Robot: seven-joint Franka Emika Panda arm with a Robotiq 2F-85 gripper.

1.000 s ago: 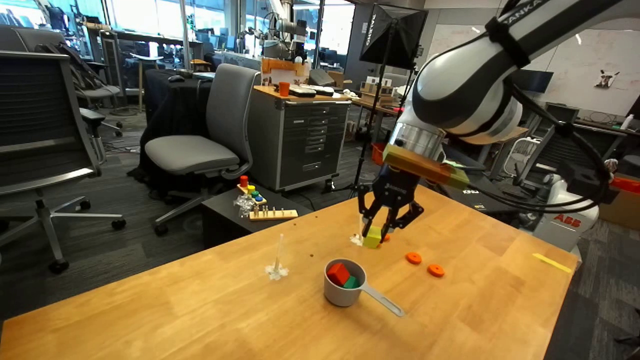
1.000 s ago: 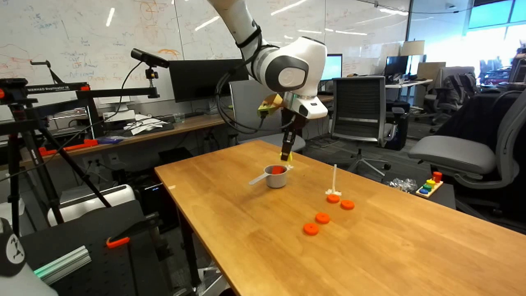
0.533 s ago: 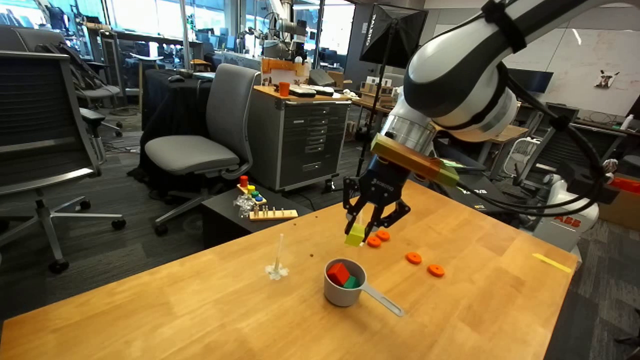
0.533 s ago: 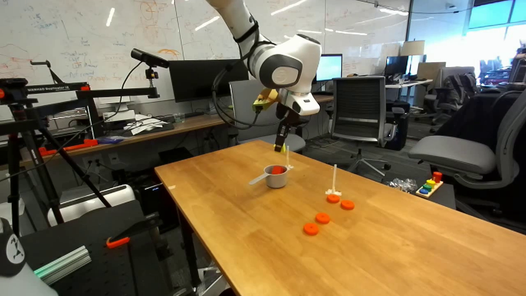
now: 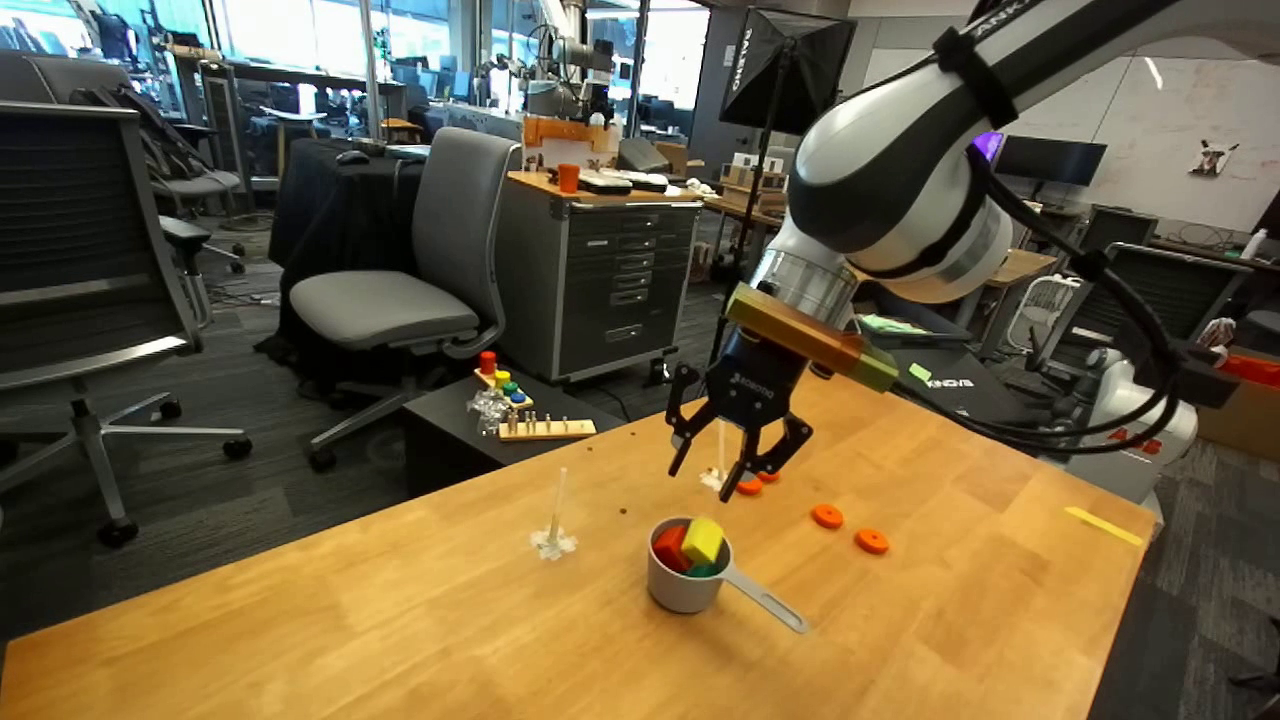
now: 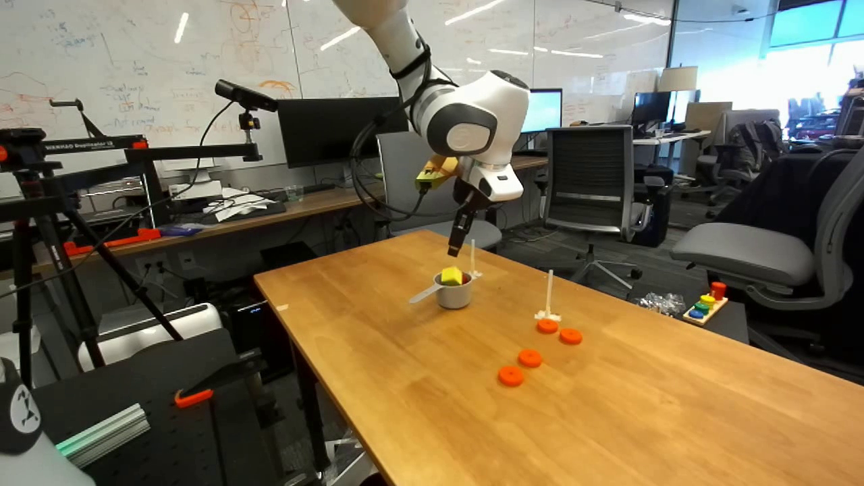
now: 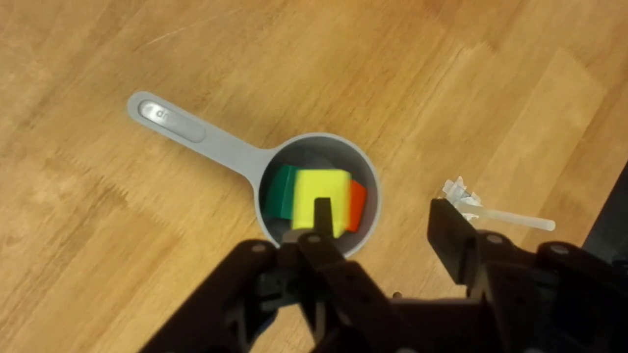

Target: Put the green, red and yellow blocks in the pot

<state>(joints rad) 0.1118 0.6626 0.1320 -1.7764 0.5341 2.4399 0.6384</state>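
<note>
The pot (image 5: 680,596) stands upright on the wooden worktop (image 5: 400,620) and holds the green block (image 7: 279,193) and the red block (image 7: 357,206), with the yellow block (image 6: 451,275) uppermost, tilted and poking above the rim in an exterior view. In the wrist view the green one shows on the side toward the handle (image 7: 216,143) and the red one on the opposite side, with yellow between; the yellow block seems to lean on both, though it is blurred there and I can't be certain. The gripper (image 5: 700,482) hangs above the pot, apart from all three, with its fingers (image 5: 737,474) spread wide; in the wrist view one of them passes in front of the yellow block. Two thin whitish rods (image 6: 549,295) rise from the worktop, each from a pale patch at its foot. Four flat orange discs (image 6: 530,358) lie apart from the pot, two of them near one rod. A grey chair (image 5: 385,305) stands beyond the worktop edge.
</note>
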